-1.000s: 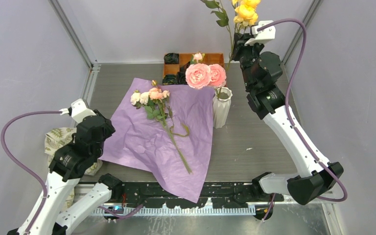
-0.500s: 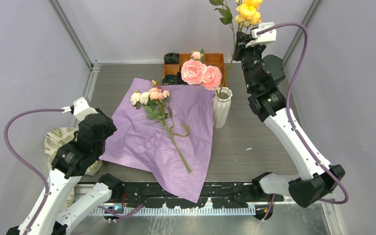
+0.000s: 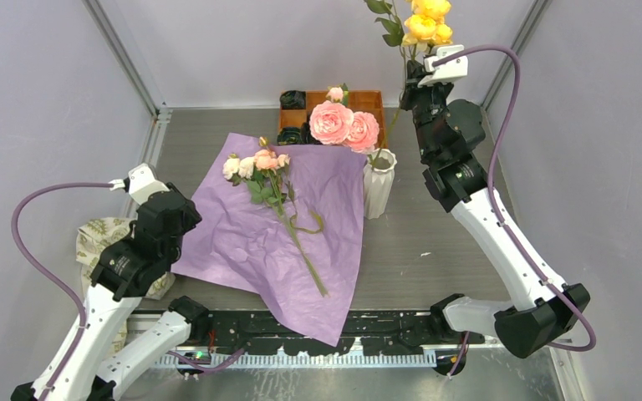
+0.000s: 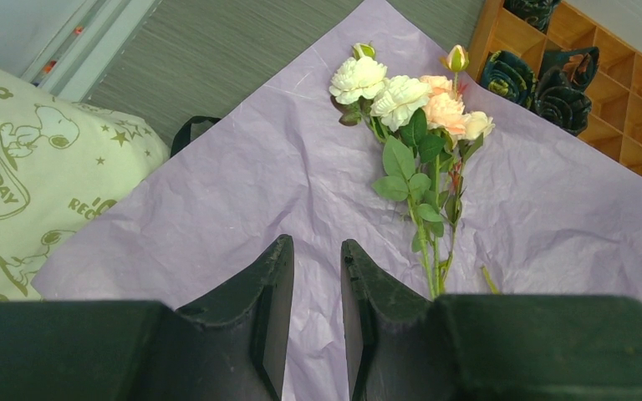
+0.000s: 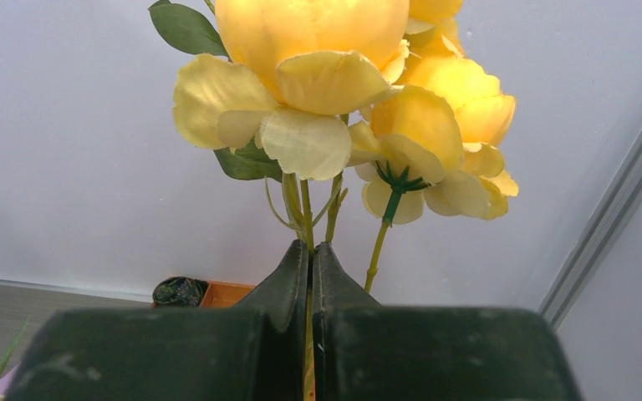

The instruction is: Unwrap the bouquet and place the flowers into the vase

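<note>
So that the long-stemmed yellow rose (image 5: 318, 50) can enter the white ribbed vase (image 3: 379, 184), the right gripper (image 5: 310, 276) pinches its stem high above.

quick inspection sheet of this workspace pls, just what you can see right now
surface: grey table, much of it covered by the unfolded purple paper
job's things: vase upright at the paper's right edge, pink roses in it; cream and peach spray lying on the paper; yellow roses held high above the vase
clutter: orange tray with dark coils at the back; printed cloth at the left
grippers: left gripper open and empty over the paper; right gripper shut on the yellow roses' stems
cables: left cable and right cable, both purple, looping off the wrists
surroundings: plain grey walls, metal frame posts
</note>
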Available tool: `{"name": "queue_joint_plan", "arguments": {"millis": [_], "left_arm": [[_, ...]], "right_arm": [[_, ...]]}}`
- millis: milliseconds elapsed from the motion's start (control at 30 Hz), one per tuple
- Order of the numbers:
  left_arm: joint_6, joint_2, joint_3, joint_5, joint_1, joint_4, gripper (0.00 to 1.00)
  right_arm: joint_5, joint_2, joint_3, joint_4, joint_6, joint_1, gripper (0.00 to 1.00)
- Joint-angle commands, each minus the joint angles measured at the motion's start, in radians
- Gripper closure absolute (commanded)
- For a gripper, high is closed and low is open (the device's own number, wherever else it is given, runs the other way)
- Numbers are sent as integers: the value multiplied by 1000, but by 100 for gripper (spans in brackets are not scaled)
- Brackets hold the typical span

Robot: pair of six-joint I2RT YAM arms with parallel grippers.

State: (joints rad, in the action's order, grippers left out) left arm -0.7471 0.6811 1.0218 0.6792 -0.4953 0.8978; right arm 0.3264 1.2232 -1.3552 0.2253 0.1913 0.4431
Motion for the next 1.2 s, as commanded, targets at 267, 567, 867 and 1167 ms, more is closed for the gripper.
{"name": "queue_joint_plan", "arguments": {"millis": [267,567,867,1167], "left_arm": [[2,23,-14,-12,3,-74,71],[2,15,-13,-6,3,-70,71],[3,12,-21,0,3,-69,71],[3,13,-28,-1,3,-73,71]], "right_arm": [[-5,-112,-27,27,21,-1,99],[-38,-106,-13,56,-27,-2,99],[-78,-87,-1,56,-97,-1,99],[-84,-119,153,120,-184,-1,99]]}}
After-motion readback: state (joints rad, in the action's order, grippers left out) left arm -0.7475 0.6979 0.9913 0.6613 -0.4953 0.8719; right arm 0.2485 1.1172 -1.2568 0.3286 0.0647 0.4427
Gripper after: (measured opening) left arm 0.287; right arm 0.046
